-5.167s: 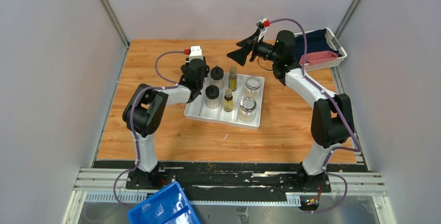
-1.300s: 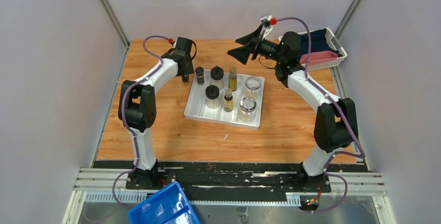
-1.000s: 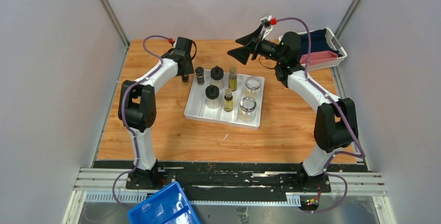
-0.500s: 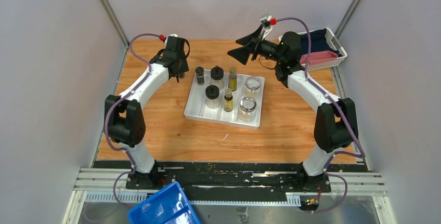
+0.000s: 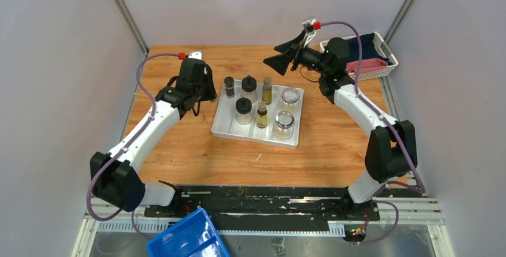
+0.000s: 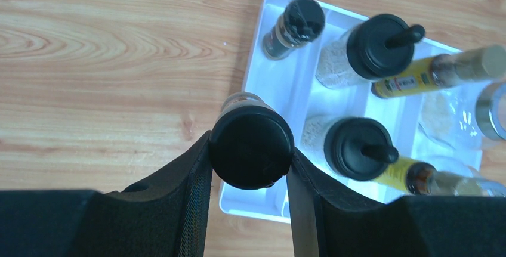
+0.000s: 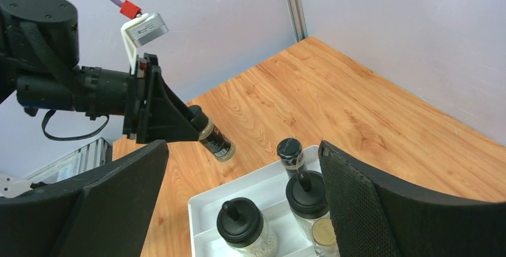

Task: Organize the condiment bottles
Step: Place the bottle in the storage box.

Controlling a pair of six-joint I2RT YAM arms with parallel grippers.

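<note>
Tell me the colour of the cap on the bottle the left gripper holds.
The bottle cap is black, clearest in the left wrist view.

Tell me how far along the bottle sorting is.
Done: seven containers stand in the white tray. In hand: the left tool grips a dark-capped shaker in the air by the tray's left edge. Left: setting it into the bare front-left slot, probably. Right tool open, idle.
</note>
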